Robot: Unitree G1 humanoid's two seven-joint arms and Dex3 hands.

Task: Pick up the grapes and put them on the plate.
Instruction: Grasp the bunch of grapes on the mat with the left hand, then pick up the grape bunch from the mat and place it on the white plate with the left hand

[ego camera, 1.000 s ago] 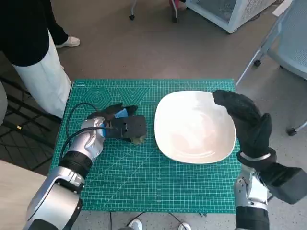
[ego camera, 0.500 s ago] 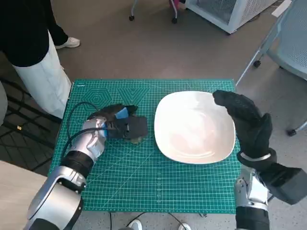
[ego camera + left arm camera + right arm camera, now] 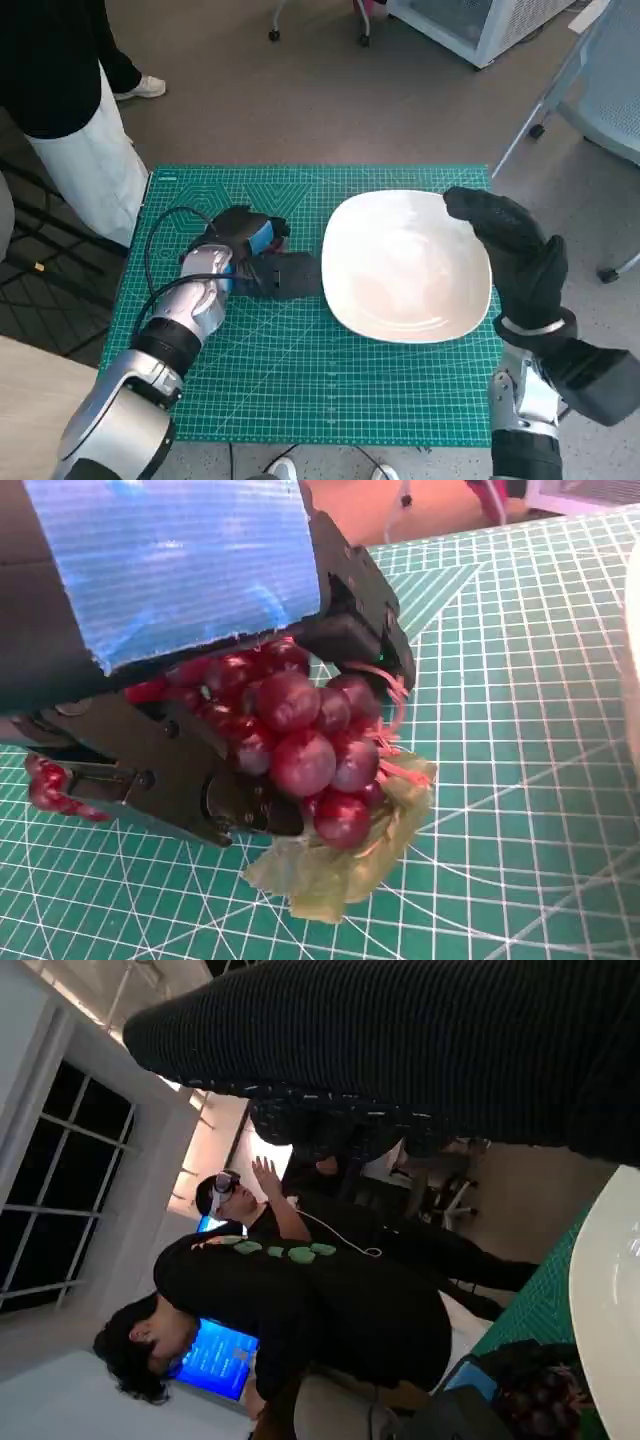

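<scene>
in the head view the grapes (image 3: 305, 750) are wholly hidden under the left hand (image 3: 262, 262), which lies on the green cutting mat (image 3: 300, 390) just beside the near-left edge of the plate (image 3: 405, 265); only the left wrist view shows them clearly, a bunch of glossy dark red round grapes with a limp pale green leaf (image 3: 335, 865) hanging beneath, gripped between that hand's black fingers (image 3: 180, 780) and the blue-taped back above. whether the bunch touches the mat cannot be told, though the leaf hangs just over the gridded surface. a few more red grapes peek out at the far side of the hand, partly cut off by its hard black parts. the plate is smooth, white, glossy and squarish with rounded corners. the right hand (image 3: 515, 255), in its ribbed black knitted glove, hovers over the plate's right rim, fingers stretched out together and holding nothing; the right wrist view shows it only as a dark knitted band. that view also catches a curved slice of the plate and, blurred and dim beyond it, people (image 3: 300, 1310) in dark clothes. beside the mat's far-left corner a person (image 3: 70, 110) stands, cut off by the picture's edge.
</scene>
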